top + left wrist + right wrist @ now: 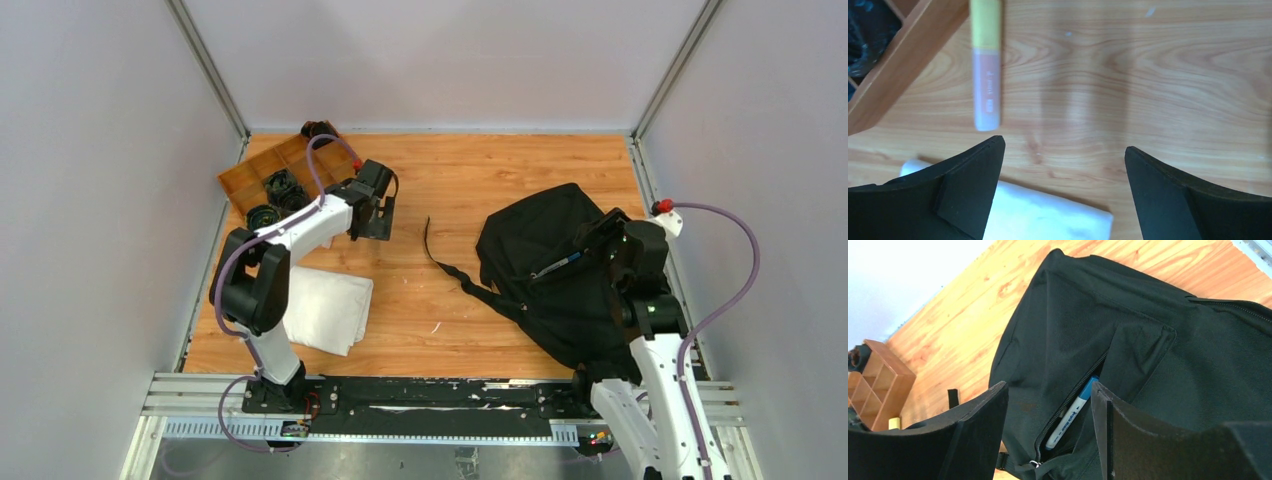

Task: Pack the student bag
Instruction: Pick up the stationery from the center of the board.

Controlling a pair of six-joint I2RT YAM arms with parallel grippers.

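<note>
The student bag (535,250) is a large black backpack lying at the right of the table. It fills the right wrist view (1073,330), where a zip pocket gapes open. A white marker with a blue cap (1070,415) lies in that pocket and also shows in the top view (557,266). My right gripper (1048,386) hovers over the pocket, open and empty, with the marker seen between its jaws. My left gripper (1063,146) is open and empty above the table. A yellow and pink highlighter (986,65) lies on the wood just beyond its left finger.
A brown wooden compartment tray (262,172) with black items stands at the back left, and its corner shows in the left wrist view (903,60). A folded white cloth (325,305) lies at the near left. A black bag strap (440,258) trails across the middle of the table.
</note>
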